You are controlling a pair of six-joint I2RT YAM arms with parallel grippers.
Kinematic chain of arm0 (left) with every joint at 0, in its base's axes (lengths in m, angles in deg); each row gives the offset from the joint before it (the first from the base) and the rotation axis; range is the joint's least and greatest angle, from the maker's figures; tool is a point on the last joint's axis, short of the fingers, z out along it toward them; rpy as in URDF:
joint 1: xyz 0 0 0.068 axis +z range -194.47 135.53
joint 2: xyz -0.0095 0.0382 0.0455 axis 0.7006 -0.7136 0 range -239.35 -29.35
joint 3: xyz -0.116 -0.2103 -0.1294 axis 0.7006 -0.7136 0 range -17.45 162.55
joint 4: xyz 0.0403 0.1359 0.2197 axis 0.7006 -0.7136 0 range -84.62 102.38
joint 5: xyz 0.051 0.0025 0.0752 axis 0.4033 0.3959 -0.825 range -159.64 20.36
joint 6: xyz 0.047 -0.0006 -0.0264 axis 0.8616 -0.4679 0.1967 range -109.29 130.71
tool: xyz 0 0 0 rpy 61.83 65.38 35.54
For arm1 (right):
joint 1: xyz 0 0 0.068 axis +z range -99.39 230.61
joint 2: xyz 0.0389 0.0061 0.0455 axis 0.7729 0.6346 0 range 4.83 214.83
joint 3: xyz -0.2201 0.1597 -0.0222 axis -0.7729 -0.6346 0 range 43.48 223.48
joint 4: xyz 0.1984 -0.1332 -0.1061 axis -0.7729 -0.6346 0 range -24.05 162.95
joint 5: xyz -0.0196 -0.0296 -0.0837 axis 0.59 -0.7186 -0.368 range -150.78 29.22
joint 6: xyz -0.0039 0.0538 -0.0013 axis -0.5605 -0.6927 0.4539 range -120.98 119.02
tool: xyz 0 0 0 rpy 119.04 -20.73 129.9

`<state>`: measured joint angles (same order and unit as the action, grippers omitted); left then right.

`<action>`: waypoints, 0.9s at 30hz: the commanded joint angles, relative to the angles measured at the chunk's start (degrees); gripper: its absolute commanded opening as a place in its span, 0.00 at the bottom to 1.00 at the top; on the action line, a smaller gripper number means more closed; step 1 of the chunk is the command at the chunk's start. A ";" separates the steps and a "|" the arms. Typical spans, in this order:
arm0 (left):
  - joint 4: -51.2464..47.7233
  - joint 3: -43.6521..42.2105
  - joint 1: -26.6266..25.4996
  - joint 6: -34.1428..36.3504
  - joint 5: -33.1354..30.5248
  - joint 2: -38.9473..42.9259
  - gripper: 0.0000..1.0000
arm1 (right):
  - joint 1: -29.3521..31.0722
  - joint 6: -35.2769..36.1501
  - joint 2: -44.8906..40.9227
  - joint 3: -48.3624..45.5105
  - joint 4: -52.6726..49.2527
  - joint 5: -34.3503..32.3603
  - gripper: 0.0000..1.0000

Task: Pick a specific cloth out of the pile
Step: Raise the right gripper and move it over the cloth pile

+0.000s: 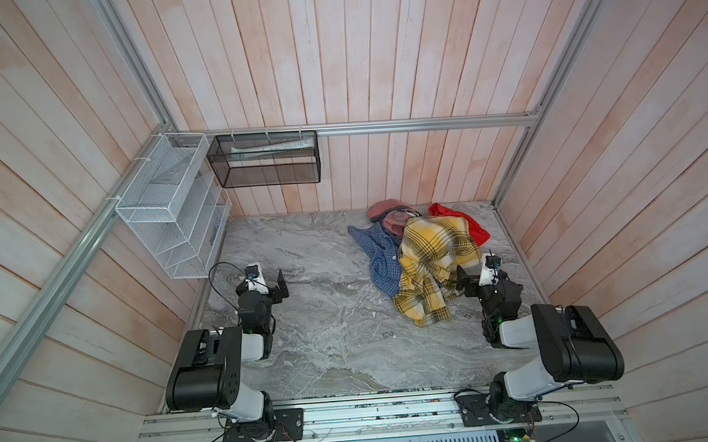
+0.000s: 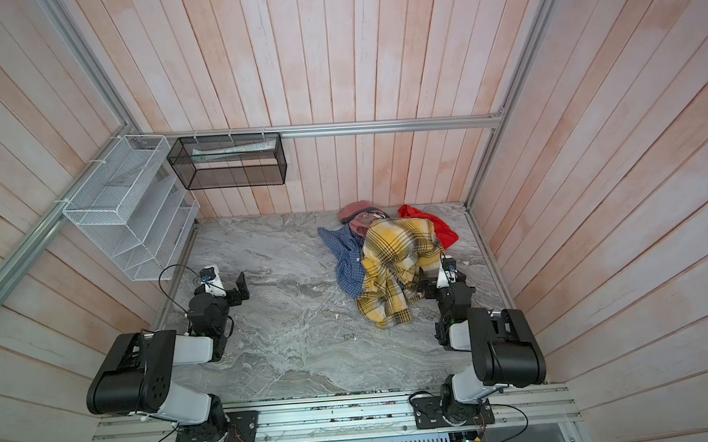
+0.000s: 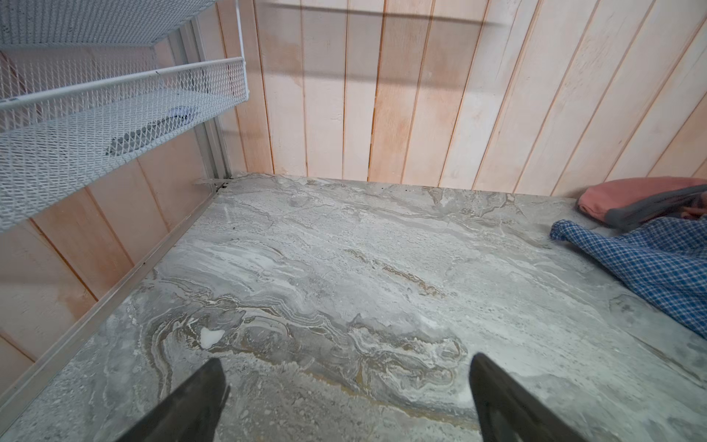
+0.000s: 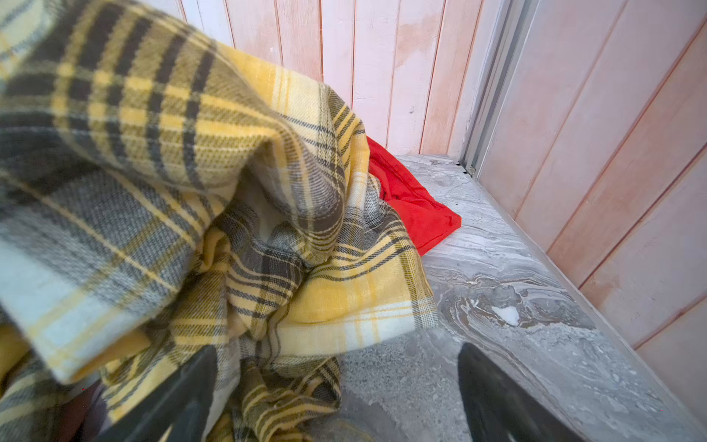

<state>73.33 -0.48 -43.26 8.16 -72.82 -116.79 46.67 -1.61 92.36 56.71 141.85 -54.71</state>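
At the far right corner of the bench (image 1: pixel 330 348) lies the pile (image 1: pixel 429 251), and the cloth (image 1: pixel 381 256) shows on the side of it that faces the bench's middle. Its blue check spreads flat on the marble, and its right part is tucked under the yellow plaid cloth (image 1: pixel 435 263). A dusty-pink garment (image 1: pixel 385 210) sits behind it against the far edge, and a red piece (image 1: pixel 471 224) lies nearest the corner.

The task looks to be at its start: nothing has been lifted. The left gripper (image 1: pixel 281 285) waits near the bench's left edge, well apart from the heap, with its jaws spread wide over bare marble. The right gripper (image 1: pixel 460 282) sits at the near right side of the pile, its jaws also apart. The plaid's hem lies against one of them, but nothing is clamped.

The next move probably belongs to the left arm, which should reach across to the exposed blue sleeve, pinch only that fabric and draw it toward the bench's middle. The plaid on top may drag along with it.

The bench is grey veined marble, walled by pale pink wooden planks in an aluminium frame. A white wire rack (image 1: pixel 169 211) and a black mesh basket (image 1: pixel 266 162) hang above the far left corner.
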 commanded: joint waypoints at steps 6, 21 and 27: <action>0.75 0.09 -0.33 0.76 0.72 -0.36 1.00 | -0.41 -0.62 -0.60 1.14 -0.88 -0.18 0.98; 0.59 0.27 -0.25 0.66 0.81 -0.36 1.00 | -0.45 -0.62 -0.60 1.18 -0.87 -0.09 0.98; 0.68 0.08 -0.25 0.61 0.90 -0.29 1.00 | -0.49 -0.61 -0.65 1.15 -0.85 -0.09 0.96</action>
<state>73.33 -0.48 -43.41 8.14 -72.84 -116.79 46.49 -1.63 92.36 56.73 141.83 -54.71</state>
